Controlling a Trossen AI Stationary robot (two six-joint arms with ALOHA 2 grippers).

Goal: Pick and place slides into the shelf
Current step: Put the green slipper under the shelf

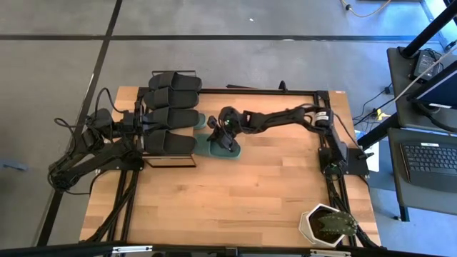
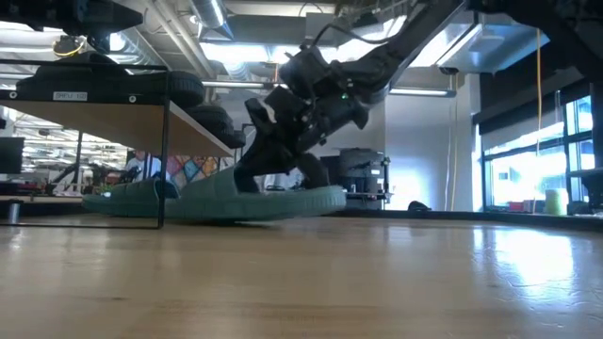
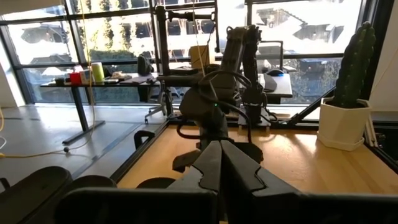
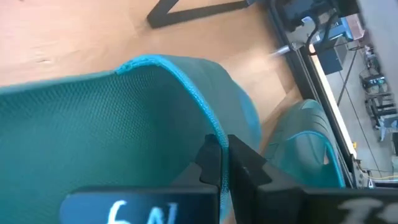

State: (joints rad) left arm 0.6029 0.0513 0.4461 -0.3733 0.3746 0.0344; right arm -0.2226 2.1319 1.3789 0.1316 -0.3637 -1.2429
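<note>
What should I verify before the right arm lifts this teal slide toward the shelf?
1. Right end effector shut on the strap of the teal slide: ok.
2. Slide off the table: not ok; in the low view its sole lies on the wood.
3. Second teal slide out of the lift path: cannot tell; it lies close beside the held one, partly under the shelf.
4. Free slot on the shelf: cannot tell; four black slides fill the top board.
5. Left end effector shut and parked behind the shelf: ok.
</note>
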